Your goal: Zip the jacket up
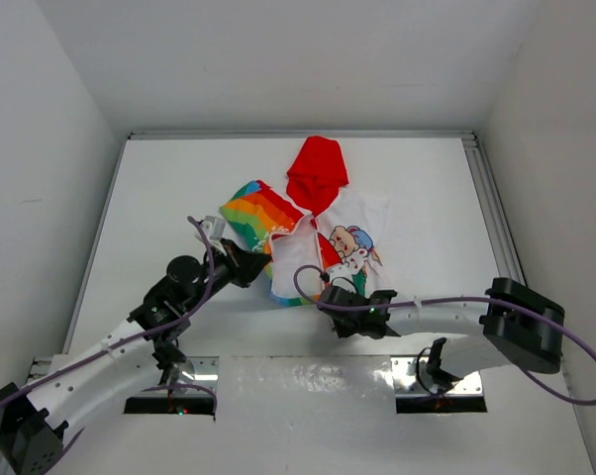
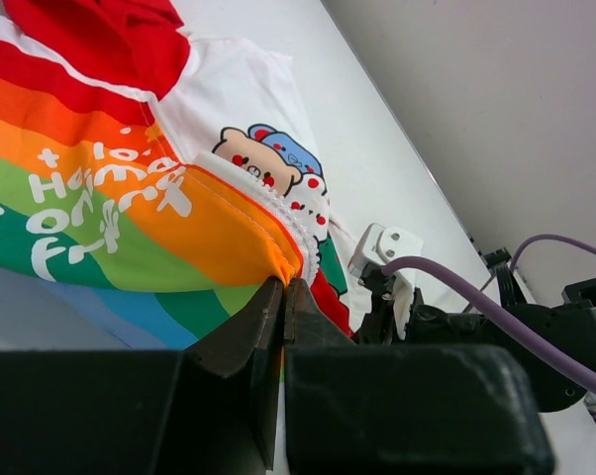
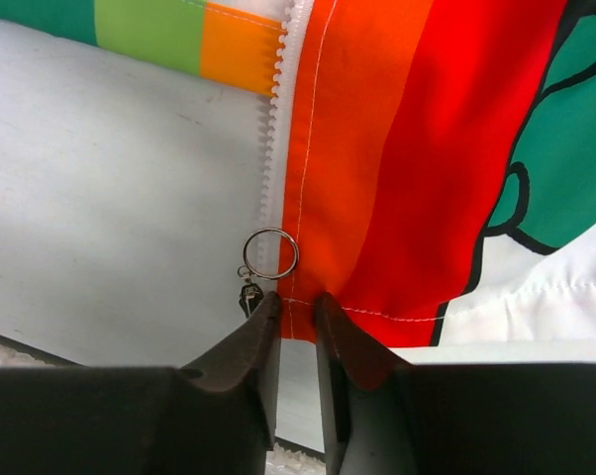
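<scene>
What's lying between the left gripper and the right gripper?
In the top view, the white inside of the back panel of the rainbow-striped hooded fabric jacket fills the stretch from left gripper to right gripper.

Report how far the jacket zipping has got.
Done: nothing is zipped; the jacket lies open with its zipper teeth apart. In hand: the left gripper pinches one panel's orange hem corner; the right gripper straddles the facing panel's hem beside the ringed slider, though its grip is not certain. Left: join the zipper ends and run the slider up.
</scene>
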`<move>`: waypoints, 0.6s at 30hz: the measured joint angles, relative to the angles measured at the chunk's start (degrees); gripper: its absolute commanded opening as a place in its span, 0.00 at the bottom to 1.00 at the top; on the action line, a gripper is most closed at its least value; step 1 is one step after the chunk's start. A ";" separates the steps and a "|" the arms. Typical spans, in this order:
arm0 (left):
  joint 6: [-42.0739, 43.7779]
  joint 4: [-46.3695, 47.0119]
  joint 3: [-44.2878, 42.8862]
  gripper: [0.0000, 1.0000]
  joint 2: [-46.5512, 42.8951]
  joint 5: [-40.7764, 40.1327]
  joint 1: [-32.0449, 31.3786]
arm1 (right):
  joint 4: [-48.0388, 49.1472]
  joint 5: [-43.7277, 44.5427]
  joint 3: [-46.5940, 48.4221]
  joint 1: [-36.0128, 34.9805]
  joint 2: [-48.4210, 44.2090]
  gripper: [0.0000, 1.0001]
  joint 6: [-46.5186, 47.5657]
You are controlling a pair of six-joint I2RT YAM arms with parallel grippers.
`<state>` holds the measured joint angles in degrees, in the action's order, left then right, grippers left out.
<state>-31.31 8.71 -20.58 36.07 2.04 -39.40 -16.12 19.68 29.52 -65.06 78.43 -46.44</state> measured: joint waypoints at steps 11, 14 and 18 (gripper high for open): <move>0.04 -0.70 0.00 0.00 -0.20 -0.50 0.00 | 2.36 0.22 -1.33 -0.09 -0.98 0.30 -2.58; 0.02 -1.05 0.00 0.00 -0.59 -0.55 0.00 | 1.20 1.22 -1.70 -0.15 -1.84 0.23 -2.49; 0.11 -1.07 0.00 0.00 -0.72 -0.55 0.00 | 0.24 1.33 -1.99 -0.15 -2.32 0.16 -2.78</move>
<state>-31.20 7.64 -20.58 35.35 1.50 -39.40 -15.88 21.02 27.53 -65.21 76.12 -49.21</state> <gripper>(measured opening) 0.010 0.182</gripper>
